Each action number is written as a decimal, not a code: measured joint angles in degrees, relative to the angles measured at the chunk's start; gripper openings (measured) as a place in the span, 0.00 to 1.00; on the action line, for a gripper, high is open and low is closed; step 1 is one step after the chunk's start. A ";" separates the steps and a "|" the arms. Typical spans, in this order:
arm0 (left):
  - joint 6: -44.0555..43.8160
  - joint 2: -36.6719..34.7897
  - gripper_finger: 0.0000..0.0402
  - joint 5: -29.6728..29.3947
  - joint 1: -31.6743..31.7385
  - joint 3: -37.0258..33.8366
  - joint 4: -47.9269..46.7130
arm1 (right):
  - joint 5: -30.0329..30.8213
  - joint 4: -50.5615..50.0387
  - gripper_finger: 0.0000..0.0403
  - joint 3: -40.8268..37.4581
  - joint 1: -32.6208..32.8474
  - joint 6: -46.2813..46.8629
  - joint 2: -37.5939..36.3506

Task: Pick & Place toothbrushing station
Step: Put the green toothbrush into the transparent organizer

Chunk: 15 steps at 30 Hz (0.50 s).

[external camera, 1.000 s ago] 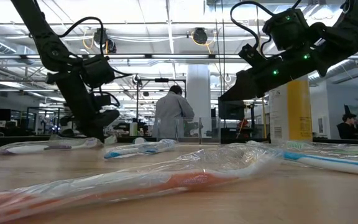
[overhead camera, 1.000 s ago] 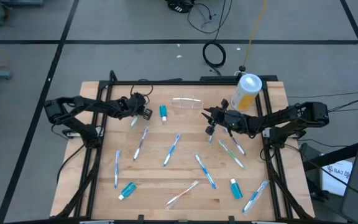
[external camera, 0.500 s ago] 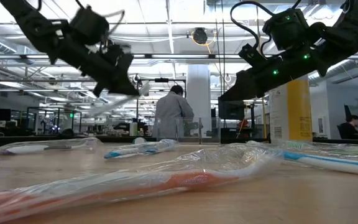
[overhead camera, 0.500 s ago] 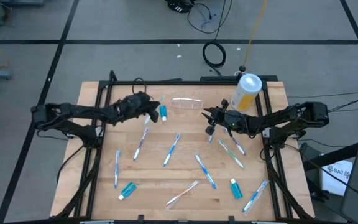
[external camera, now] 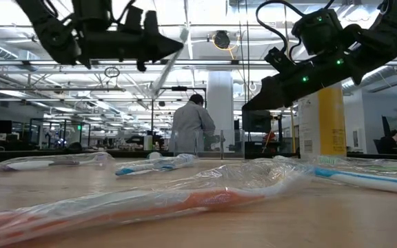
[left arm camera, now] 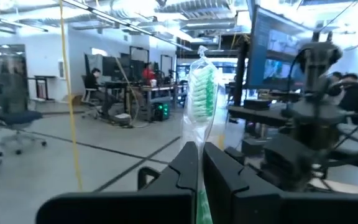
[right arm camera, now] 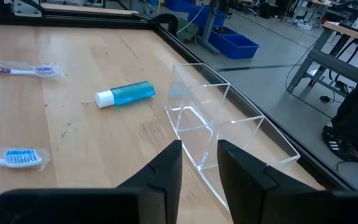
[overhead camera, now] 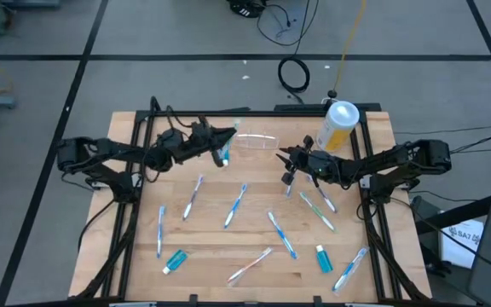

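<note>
The toothbrushing station (overhead camera: 257,141), a clear plastic holder, lies on the table near its far edge; the right wrist view shows it (right arm camera: 219,127) just beyond the fingers. My left gripper (overhead camera: 227,135) hangs level above the table, left of the holder, shut on a wrapped toothbrush (left arm camera: 202,81) with green bristles. My right gripper (overhead camera: 285,162) hovers right of the holder, tipped slightly down. It is open, with nothing between its fingers (right arm camera: 166,168). My left gripper pinches the wrapped toothbrush between its two fingers (left arm camera: 185,165), on the handle below the head (left arm camera: 199,149). The fingers come level from the table's left and lie across the brush. The brush is lifted clear and stands tilted (external camera: 169,63), its head above the fingers.
Several wrapped toothbrushes lie across the middle and near part of the table, one right before the low camera (external camera: 150,200). Blue toothpaste tubes (overhead camera: 223,154) (overhead camera: 175,261) (overhead camera: 323,258) lie among them. A yellow canister (overhead camera: 337,126) stands at the far right. A person (external camera: 191,127) stands beyond the table.
My left gripper has risen from the table with the wrapped toothbrush. It has tipped from pointing down to about level and gone right, toward the clear holder. The brush, which lay on the table, now hangs clear and tilted.
</note>
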 joint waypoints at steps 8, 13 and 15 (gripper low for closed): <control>1.80 13.53 0.02 0.05 5.06 12.39 0.43 | -0.02 0.33 0.23 0.00 -0.01 0.00 -0.02; 1.39 21.31 0.02 -0.93 8.42 19.56 0.25 | -0.04 0.31 0.23 0.00 0.00 0.00 0.00; 0.38 23.33 0.02 -1.49 9.62 20.93 0.23 | -0.04 0.31 0.23 0.00 -0.02 0.00 0.00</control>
